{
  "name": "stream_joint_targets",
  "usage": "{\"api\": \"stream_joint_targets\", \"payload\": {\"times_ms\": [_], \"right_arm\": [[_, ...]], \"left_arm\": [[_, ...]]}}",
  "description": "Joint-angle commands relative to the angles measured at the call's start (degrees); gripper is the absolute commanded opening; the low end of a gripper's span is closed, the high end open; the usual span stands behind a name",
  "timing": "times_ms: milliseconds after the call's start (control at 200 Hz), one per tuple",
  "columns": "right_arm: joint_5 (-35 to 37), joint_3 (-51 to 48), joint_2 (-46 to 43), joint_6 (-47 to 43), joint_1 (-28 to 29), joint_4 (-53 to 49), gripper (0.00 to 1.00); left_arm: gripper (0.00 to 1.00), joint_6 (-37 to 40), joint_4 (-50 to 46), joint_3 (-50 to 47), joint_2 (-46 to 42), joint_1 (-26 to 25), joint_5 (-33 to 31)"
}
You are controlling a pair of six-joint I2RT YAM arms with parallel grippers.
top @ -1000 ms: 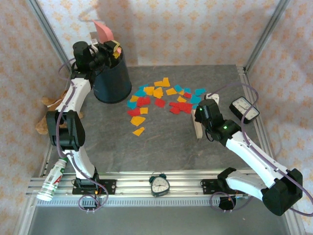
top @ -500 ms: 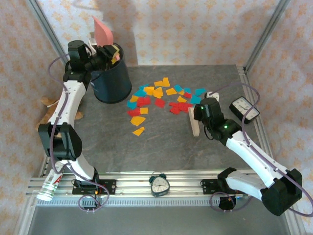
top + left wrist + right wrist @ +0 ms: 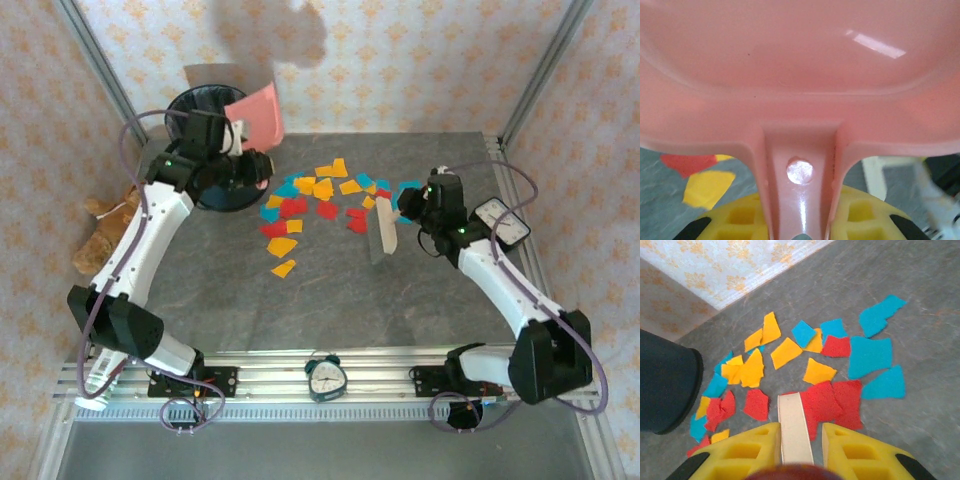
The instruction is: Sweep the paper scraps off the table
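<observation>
Paper scraps [image 3: 295, 208] spread near the table's [image 3: 300, 300] far edge

Red, orange and teal pieces lie flat about midway along that edge, just right of the black bin [image 3: 215, 185]. The right gripper [image 3: 800, 427] is clamped on a pale flat strip [image 3: 385, 232] at the pile's right side. The left gripper [image 3: 800, 200] is closed on the pink dustpan [image 3: 258, 113], raised beside the bin.

The paper scraps [image 3: 327, 210] — red, orange, teal — lie flat, clustered toward the far middle; the table [image 3: 300, 310] dark grey, stone-patterned.
</observation>
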Motion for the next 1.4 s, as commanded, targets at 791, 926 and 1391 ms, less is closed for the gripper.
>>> {"api": "stream_joint_targets", "payload": {"times_ms": [791, 926, 1391], "right_arm": [[3.5, 16.1, 27.9, 16.2, -5.9, 11.8, 0.00], [6.2, 11.1, 25.1, 16.9, -5.9, 10.8, 0.00], [16.3, -4.1, 7.5, 15.1, -3.2, 1.4, 0.00]], "left_arm": [[0.00, 15.8, -12.7, -14.2, -3.8, -18.1, -17.0], [0.00, 16.5, -12.5, -14.8, -3.2, -18.6, -16.5], [0.00, 20.2, -14.3, -13.7, 0.2, -21.9, -16.7]]}}
